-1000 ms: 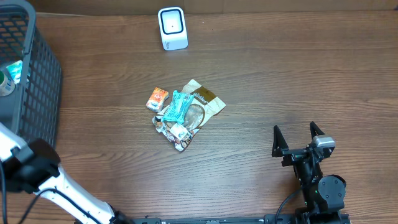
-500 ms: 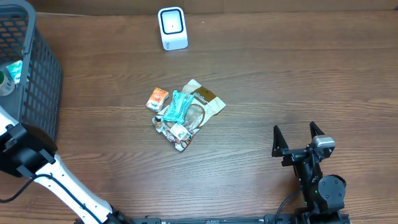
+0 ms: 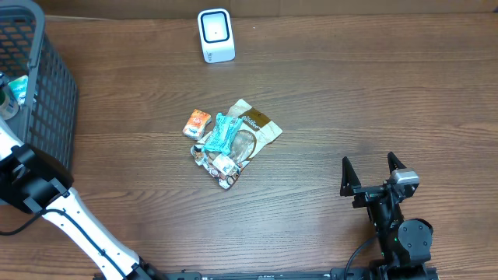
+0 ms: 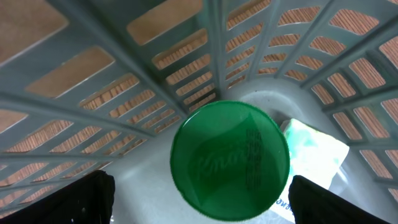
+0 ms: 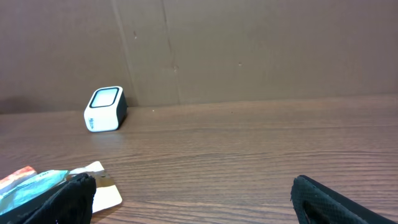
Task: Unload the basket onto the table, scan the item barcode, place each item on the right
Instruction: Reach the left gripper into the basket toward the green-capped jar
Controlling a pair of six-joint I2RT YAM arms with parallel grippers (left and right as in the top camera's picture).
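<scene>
Pickup was the step in hand, by my reading. The left gripper hung inside the basket, its jaws spread wide and holding nothing. A green-lidded container sat directly beneath it, roughly centred between the 2 fingertips. That container looked like the item meant for scanning. It stood on the basket floor close to a corner of the mesh walls, with a pale packet just beside it, possibly touching. Only the round lid showed from above, so its body might be a jar or a tub; I could not tell which.

The basket stood at the far left corner of the worktop. The scanner sat at the far edge, left of the middle, well apart from the basket. A pile of packets lay near the worktop's middle. The right gripper was parked near the front right corner, jaws fully apart and empty.

The next move called for a straight descent until the fingers flanked the lid or the body below it. A firm close should follow, without catching the neighbouring packet or the mesh. After that would come a clean lift clear of the basket rim, and a carry toward the scanner with the barcode turned to its window.
</scene>
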